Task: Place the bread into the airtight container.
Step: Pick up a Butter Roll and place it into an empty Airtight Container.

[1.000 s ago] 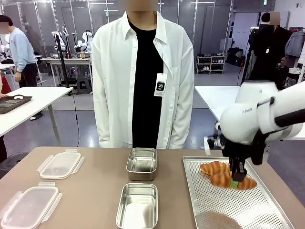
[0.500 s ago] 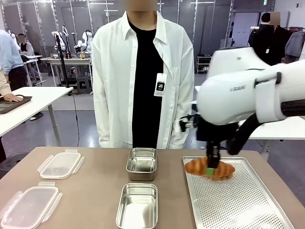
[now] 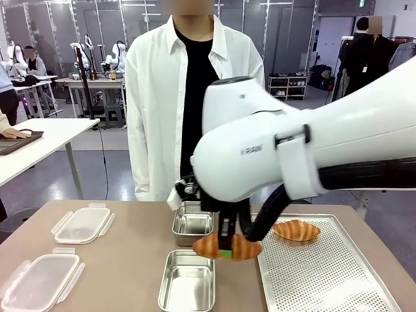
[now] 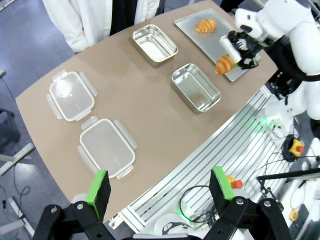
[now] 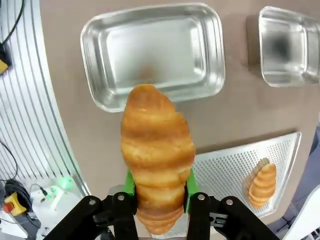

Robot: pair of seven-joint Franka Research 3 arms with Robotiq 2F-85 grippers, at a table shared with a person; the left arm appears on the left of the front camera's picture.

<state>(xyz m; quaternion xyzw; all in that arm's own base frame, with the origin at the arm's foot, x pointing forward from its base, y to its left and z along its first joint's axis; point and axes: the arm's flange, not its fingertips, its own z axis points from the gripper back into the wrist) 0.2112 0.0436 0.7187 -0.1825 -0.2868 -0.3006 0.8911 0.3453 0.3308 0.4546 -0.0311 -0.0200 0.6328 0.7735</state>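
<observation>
My right tool is clamped on the croissant, which hangs just over the near tin's rim. My left tool gapes, empty. If I release early, I expect the croissant to clip the rim and land on the bench.

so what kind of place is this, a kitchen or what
Most likely a robotics lab or test hall, not a kitchen: the table is edged by aluminium framing with an emergency stop button, and white workbenches stand behind the badge-wearing person.
</observation>
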